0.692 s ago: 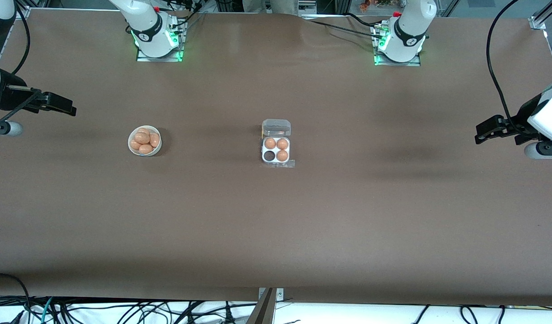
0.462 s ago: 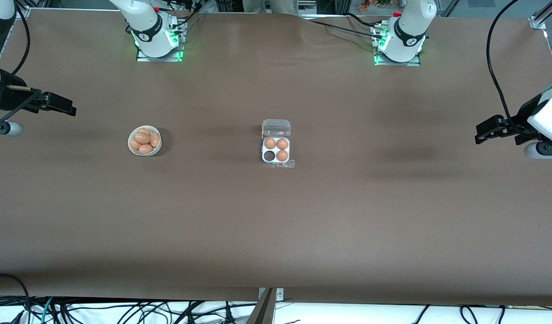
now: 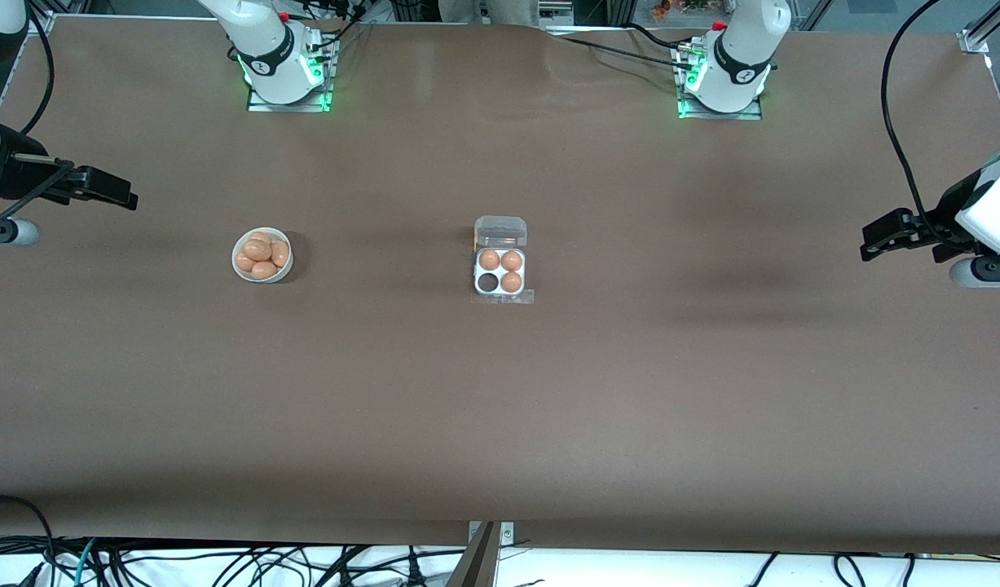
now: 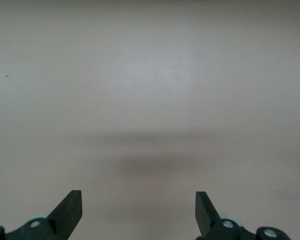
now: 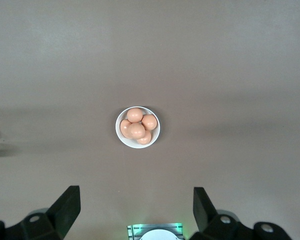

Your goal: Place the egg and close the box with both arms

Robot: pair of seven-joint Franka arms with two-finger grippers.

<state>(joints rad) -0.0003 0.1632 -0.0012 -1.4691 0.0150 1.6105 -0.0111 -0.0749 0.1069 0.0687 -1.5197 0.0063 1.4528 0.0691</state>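
The clear egg box (image 3: 500, 272) sits mid-table with its lid (image 3: 500, 231) open. Three brown eggs fill three cells; one cell (image 3: 488, 282) is empty. A white bowl (image 3: 262, 255) holds several brown eggs toward the right arm's end; it also shows in the right wrist view (image 5: 137, 127). My right gripper (image 3: 108, 189) hangs open and empty high over the table's right-arm end; its fingers (image 5: 67, 205) are spread wide. My left gripper (image 3: 883, 236) hangs open and empty over the left-arm end, over bare table (image 4: 140, 100).
Both green-lit arm bases (image 3: 288, 77) (image 3: 720, 86) stand along the table's edge farthest from the front camera. Cables lie off the table's front edge.
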